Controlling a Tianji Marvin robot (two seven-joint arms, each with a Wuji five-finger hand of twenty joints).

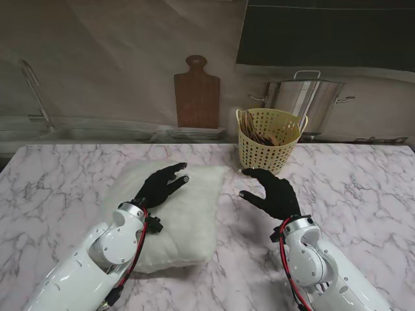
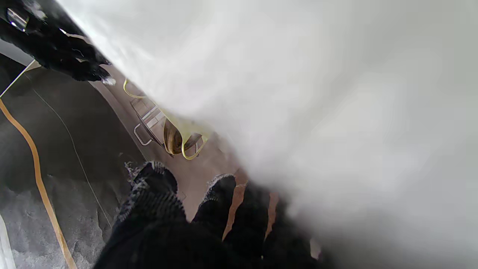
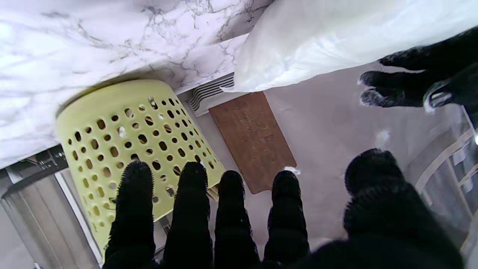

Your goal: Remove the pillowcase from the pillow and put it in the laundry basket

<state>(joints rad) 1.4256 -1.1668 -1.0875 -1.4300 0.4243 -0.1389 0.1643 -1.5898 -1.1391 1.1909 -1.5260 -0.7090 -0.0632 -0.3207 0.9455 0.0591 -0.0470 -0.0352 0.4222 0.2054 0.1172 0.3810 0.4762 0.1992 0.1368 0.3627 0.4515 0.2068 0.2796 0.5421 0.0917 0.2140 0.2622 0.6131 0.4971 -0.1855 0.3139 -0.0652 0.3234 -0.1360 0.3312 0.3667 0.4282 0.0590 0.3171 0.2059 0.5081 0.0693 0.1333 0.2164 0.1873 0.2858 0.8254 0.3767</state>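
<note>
white pillow lies mid-tabletop, the yellow laundry basket toward the far edge. left hand hovers spread over it; right hand hovers spread, empty. best pin with the left, pinch the pillowcase's open edge.

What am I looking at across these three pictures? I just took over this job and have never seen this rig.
It is a two-armed robot with black-gloved five-finger hands. The wide picture comes from a camera on its stand, looking down at a marble table. The other two come from cameras on each wrist, looking along the fingers, and appear upside down.

On the table lies a white pillow, apparently with its pillowcase on. Farther from me and to the right stands a yellow laundry basket with something brown inside. Behind the table are a wooden cutting board and a steel pot.

The left hand is over the pillow, fingers spread, gripping nothing. The right hand is open over bare table beside the pillow, near the basket.
</note>
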